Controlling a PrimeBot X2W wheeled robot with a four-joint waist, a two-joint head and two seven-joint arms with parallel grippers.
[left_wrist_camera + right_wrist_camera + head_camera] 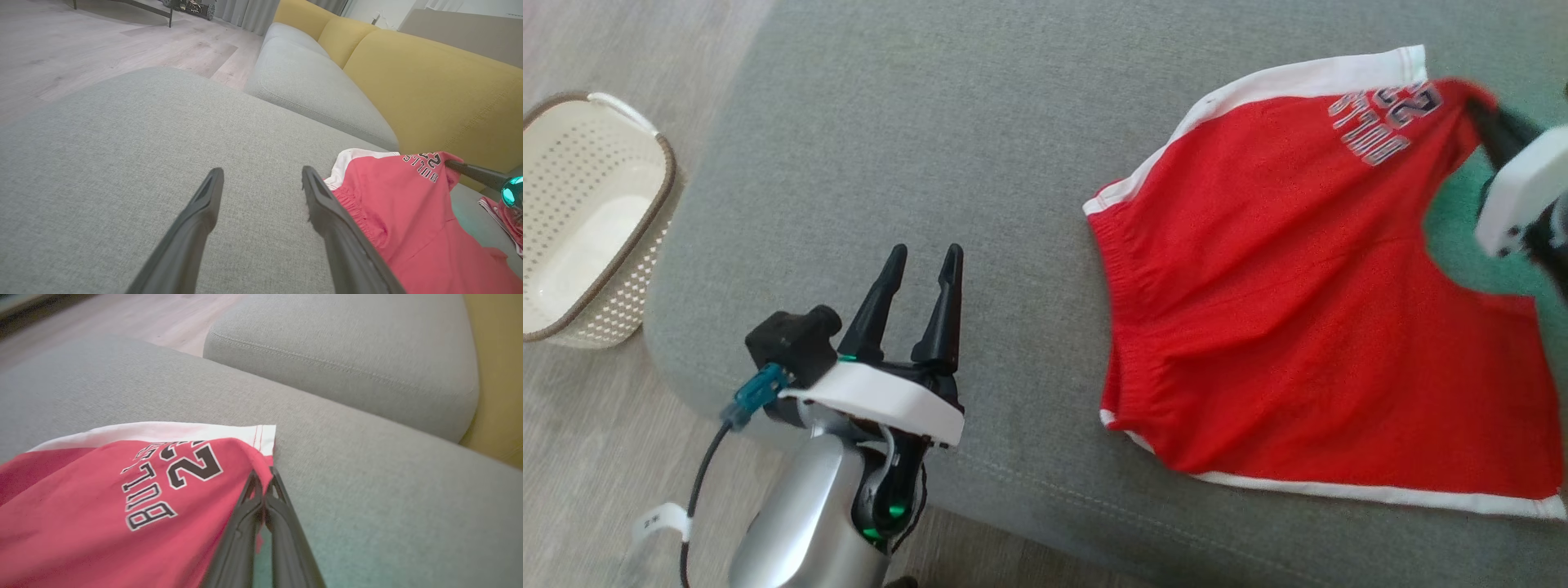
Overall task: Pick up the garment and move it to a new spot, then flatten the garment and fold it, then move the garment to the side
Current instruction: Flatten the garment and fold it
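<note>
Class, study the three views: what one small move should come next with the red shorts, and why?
Probably move the right gripper away from the waistband, drawing its pinched corner out to straighten the leg. It is shut on the printed leg's corner of the red shorts, which lie fairly flat on the grey cushion; the left gripper hangs open beside them.

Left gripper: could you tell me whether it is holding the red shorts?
No, the left gripper stands open above the grey cushion, apart from the red shorts.
</note>
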